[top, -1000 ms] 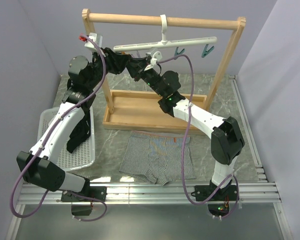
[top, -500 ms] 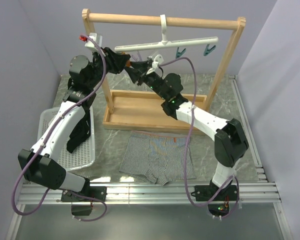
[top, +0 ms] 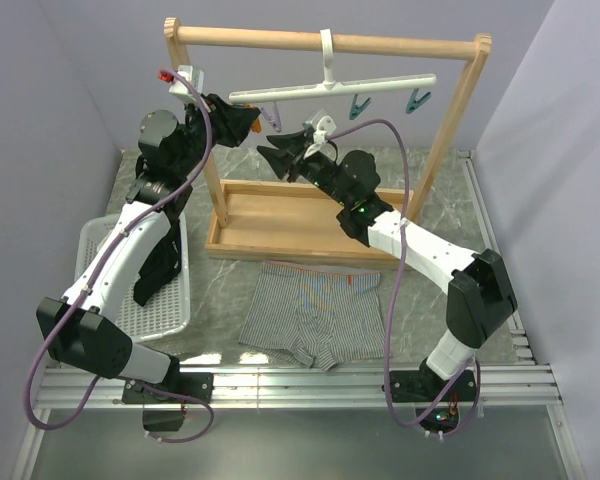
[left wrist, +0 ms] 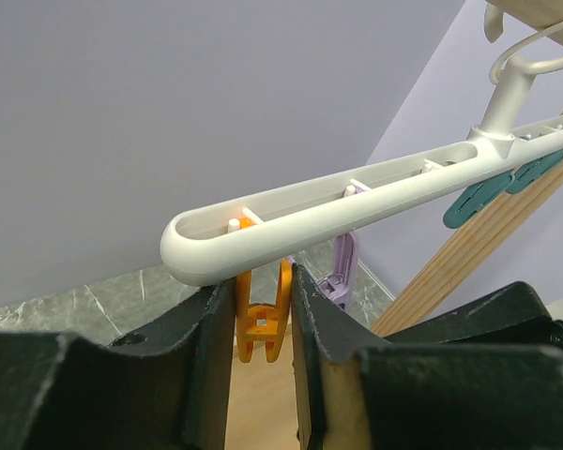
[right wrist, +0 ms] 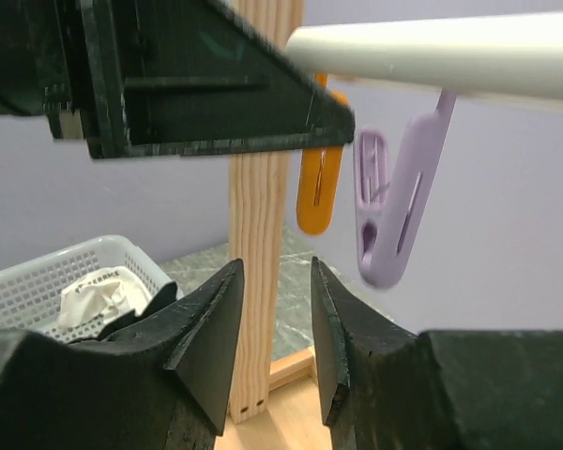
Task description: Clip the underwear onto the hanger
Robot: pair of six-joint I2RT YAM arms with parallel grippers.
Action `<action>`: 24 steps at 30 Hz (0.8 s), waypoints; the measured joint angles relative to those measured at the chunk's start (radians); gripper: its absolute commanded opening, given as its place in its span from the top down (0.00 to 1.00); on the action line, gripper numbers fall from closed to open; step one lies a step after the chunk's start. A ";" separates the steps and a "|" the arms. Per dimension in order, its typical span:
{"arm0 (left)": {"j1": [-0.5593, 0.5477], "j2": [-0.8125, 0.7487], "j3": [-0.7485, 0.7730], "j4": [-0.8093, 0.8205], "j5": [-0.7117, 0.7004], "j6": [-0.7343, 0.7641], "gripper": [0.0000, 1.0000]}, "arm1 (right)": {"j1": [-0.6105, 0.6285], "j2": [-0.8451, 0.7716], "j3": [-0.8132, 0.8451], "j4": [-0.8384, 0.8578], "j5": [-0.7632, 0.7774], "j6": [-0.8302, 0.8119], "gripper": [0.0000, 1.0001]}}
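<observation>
Top external view: at the hanger's [top: 380, 84] left end we see the left gripper [top: 252, 119] straddling the orange clip [left wrist: 261, 323]; we cannot tell whether it pinches. Just below the hanger, the right gripper [top: 275, 158] stands apart, empty. The underwear [top: 315, 315] lies flat well below the hanger.

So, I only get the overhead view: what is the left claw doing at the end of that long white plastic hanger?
Observer: The left gripper straddles a small orange plastic clip hanging under the white hanger. Whether it squeezes it, I cannot tell.
Visitor: And the right claw?
Observer: The right gripper is open and empty, with a dangling purple plastic clip ahead.
Visitor: Anything in the basket?
Observer: A crumpled whitish cloth lies in the white mesh basket.
</observation>
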 measured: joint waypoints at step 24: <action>0.002 0.000 0.000 -0.002 0.000 -0.004 1.00 | 0.087 -0.238 -0.259 -0.556 -0.037 -0.066 0.40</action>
